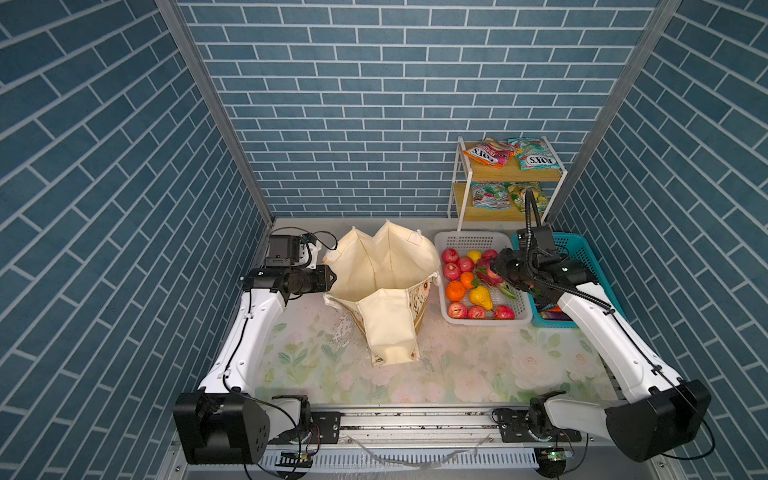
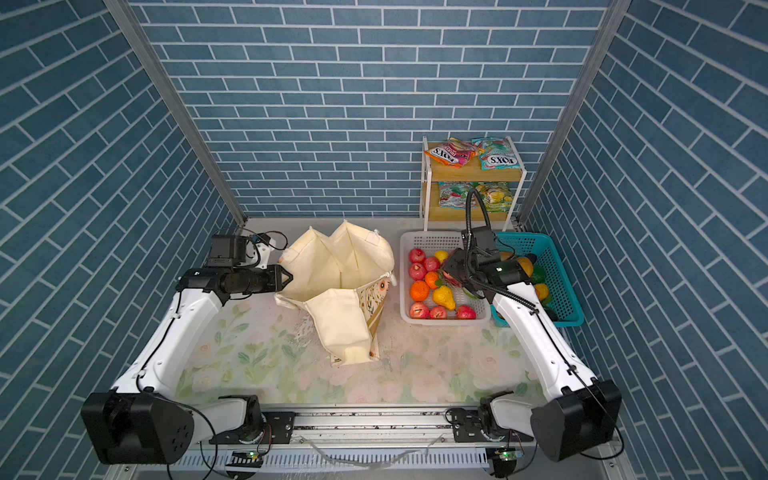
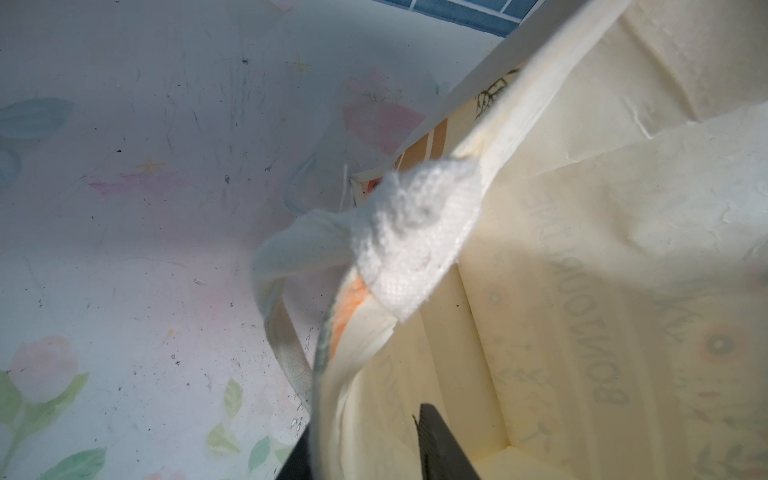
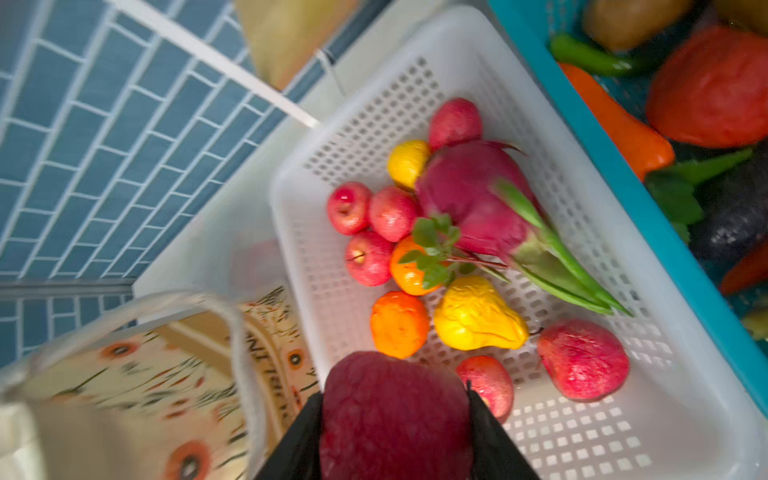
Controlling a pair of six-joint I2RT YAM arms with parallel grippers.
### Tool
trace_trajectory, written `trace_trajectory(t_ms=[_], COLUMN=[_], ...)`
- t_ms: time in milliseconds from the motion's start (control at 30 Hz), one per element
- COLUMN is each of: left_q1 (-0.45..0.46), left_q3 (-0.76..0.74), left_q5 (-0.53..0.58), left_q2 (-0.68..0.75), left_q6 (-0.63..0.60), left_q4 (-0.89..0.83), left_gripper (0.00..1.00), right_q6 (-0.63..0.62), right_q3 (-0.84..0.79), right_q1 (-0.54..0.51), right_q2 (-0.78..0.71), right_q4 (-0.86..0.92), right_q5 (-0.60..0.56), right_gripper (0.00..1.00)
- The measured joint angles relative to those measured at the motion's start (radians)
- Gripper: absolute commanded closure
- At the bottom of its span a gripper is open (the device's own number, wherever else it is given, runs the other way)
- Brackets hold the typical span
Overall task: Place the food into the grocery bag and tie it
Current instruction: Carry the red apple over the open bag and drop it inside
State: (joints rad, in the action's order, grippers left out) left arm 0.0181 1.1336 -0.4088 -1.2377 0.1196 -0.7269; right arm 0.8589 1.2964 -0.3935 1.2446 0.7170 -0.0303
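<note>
**Right gripper holds a red fruit, left gripper is open around the bag edge**

Closest to the right wrist camera is a dark red fruit (image 4: 395, 415). It sits between the two black fingers of the right gripper (image 4: 395, 392), and both fingers press on its sides, so this gripper is closed on the fruit. Behind it is the white basket (image 4: 415, 62), and in it lie the other fruits: a pink dragon fruit (image 4: 469, 199) with green scales, several red apples (image 4: 349, 208), two oranges (image 4: 399, 324) and a yellow pear (image 4: 473, 316). Just beside the white basket stands a teal basket (image 4: 602, 166) that holds vegetables.

In both top views the right gripper is over the white basket, above the dragon fruit.

The grocery bag (image 1: 382, 270) stands upright on the flower-printed table (image 1: 457, 374), left of the white basket and near to it. Its mouth is wide open, and I see no food in the part of the inside that shows.

The left gripper (image 3: 365, 419) is at the left rim of the bag. In the left wrist view one finger is inside the bag and the other is outside, with the cloth of the rim loose between them. A white woven handle end (image 3: 415, 237) is sewn on this rim close by.

The snack packets (image 1: 486, 151) lie on the two levels of a small shelf (image 1: 536, 174) behind the baskets, well apart from the bag.
</note>
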Motion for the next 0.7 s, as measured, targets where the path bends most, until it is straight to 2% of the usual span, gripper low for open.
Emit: trace_trajectory(t_ms=[167, 333, 500, 700], left_q1=[0.0, 0.0, 0.0, 0.0], left_q3=[-0.001, -0.001, -0.001, -0.002], left_q5=[0.0, 0.0, 0.0, 0.0], left_q2=[0.0, 0.0, 0.001, 0.005], left_q6=[0.0, 0.0, 0.0, 0.0], left_q4=[0.0, 0.0, 0.0, 0.0], left_gripper=[0.62, 0.62, 0.62, 0.62], right_q6=[-0.079, -0.163, -0.24, -0.287], right_q3=[0.208, 0.414, 0.608, 0.839], right_q1=[-0.207, -0.38, -0.495, -0.552], right_q2=[0.043, 0.21, 0.436, 0.699], right_q4=[-0.013, -0.033, -0.008, 0.109], right_q5=[-0.006, -0.008, -0.013, -0.011], right_gripper=[0.53, 0.54, 0.54, 0.54])
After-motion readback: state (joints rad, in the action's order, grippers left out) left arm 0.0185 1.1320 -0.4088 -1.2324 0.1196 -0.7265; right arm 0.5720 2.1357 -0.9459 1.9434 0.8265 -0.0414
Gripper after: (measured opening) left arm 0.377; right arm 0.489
